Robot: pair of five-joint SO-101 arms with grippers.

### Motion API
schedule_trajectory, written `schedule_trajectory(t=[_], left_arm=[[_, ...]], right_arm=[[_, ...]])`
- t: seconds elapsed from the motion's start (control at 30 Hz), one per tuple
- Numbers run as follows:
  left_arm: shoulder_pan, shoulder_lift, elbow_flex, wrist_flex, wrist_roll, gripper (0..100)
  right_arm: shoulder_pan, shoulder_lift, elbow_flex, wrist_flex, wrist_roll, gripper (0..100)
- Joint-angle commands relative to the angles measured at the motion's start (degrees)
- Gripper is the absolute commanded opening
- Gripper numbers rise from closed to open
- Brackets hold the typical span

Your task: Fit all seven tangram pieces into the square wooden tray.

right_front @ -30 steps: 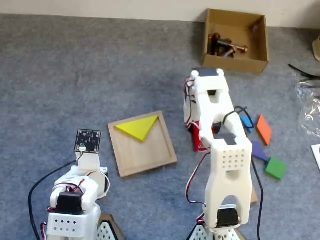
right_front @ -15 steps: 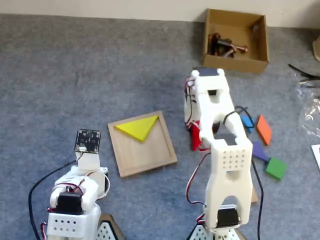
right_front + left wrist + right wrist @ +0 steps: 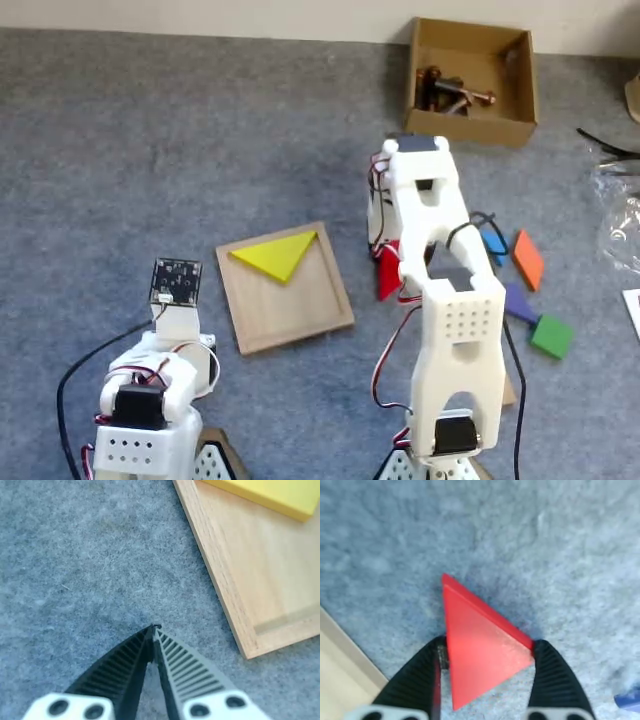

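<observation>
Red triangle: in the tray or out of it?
Out. The red triangle is between the fingers of the right gripper, over the carpet beside the wooden tray, which holds the yellow triangle.

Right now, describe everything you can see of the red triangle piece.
The red triangle is a flat piece of one plain colour, with a matte face and a visibly thick edge; wood or plastic, by its look. The right arm's jaws press against it from two sides, gripping it. It sits over the grey carpet, outside the wooden tray and close to its right rim in the high view, where the arm hides part of it. Whether it touches the carpet cannot be told.
</observation>
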Motion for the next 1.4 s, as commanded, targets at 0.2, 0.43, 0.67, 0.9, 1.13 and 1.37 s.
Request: schedule_trajectory(t=[0.2,0.43,0.67,0.9,1.13,1.37], left_arm=[[0.8,-0.4,1.1,-0.1,0.4,1],[0.8,-0.4,1.1,-0.1,0.4,1],[0.8,-0.4,1.1,-0.1,0.4,1],[0.8,-0.4,1.1,-0.1,0.4,1],[0.8,-0.4,1.1,-0.1,0.4,1],[0.8,-0.4,1.1,-0.1,0.4,1]], right_arm=[[-1.1,-0.8,-0.3,-1.8,0.5,6.7],[-1.1,-0.9,-0.3,-1.5,0.6,6.7],[-1.2,-0.9,-0.4,-1.5,0.6,6.6],[-1.0,-0.9,-0.3,-1.5,0.6,6.6],[-0.9,-0.9,-0.3,-1.4,0.6,6.6],[-1.0,-1.2,-0.3,-1.4,0.6,4.2]])
